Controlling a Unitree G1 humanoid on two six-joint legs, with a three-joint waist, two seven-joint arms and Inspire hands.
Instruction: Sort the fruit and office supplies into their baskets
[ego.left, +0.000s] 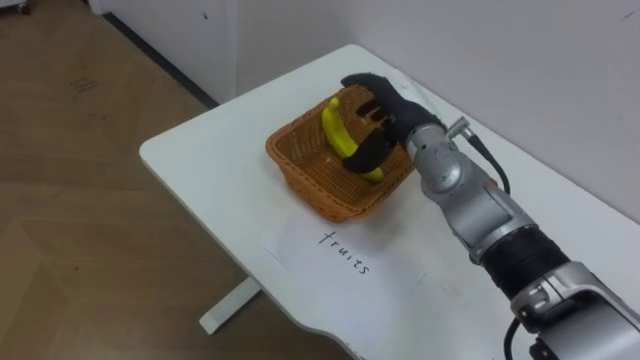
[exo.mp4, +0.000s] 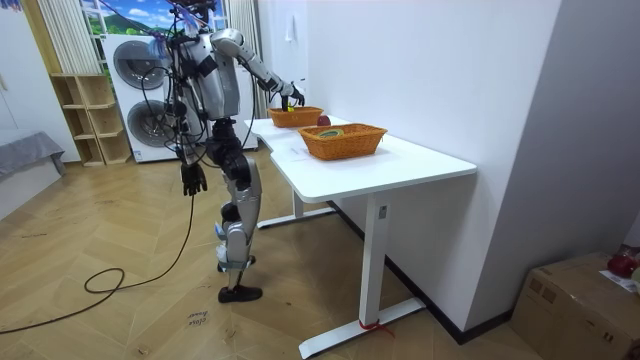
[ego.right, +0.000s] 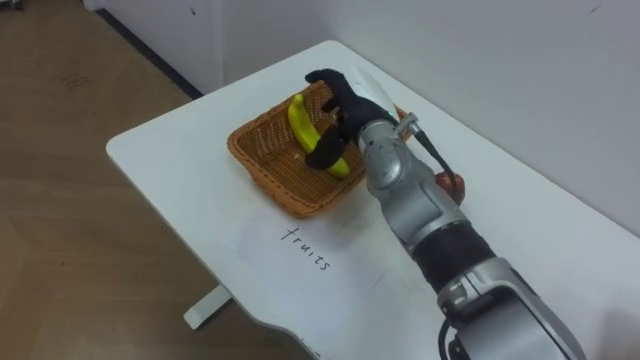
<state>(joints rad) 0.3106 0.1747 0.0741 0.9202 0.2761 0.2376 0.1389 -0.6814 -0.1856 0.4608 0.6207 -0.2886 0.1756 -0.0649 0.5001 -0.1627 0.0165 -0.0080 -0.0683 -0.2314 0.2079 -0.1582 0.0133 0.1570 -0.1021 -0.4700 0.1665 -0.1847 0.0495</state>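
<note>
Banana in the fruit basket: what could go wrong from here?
The right robot hand is opening around the banana, which already rests in the basket.
Its fingers reach into the basket; pulling back, they could catch the wicker and drag it.
The forearm passes close to a red fruit and might knock it.
The left robot hand hangs idle.
</note>
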